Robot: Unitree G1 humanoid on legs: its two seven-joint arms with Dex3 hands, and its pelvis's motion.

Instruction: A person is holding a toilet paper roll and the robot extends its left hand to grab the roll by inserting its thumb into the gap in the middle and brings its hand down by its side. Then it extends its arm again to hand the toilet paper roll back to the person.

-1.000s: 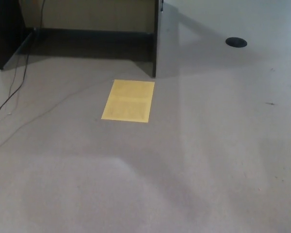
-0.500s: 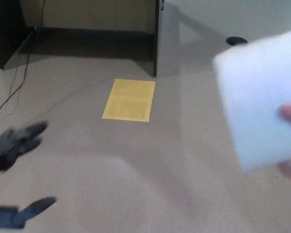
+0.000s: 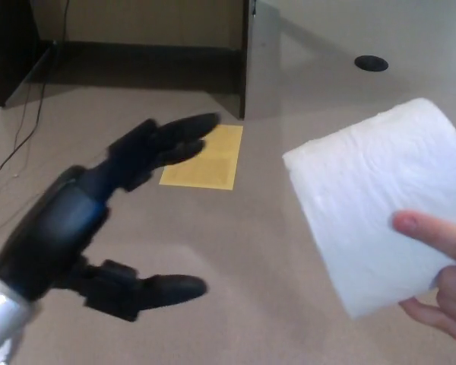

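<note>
A white toilet paper roll (image 3: 376, 201) is held up at the right of the head view by a person's hand (image 3: 441, 266), thumb on its front. Its side faces the camera, so the centre gap is hidden. My left hand (image 3: 110, 224) reaches in from the lower left, black, open, with two fingers (image 3: 171, 137) stretched up and right and the thumb (image 3: 156, 289) spread low. A gap of floor separates it from the roll; nothing is in it. My right hand does not show.
A yellow sheet (image 3: 205, 160) lies on the grey carpet behind my fingers. A dark desk panel (image 3: 245, 57) stands at the top centre, cables (image 3: 23, 129) trail at the left, and a black round disc (image 3: 371, 63) lies at the top right.
My left hand has risen from the lower left edge and extended toward the middle. The person's roll has come lower and further left, nearer to my hand.
</note>
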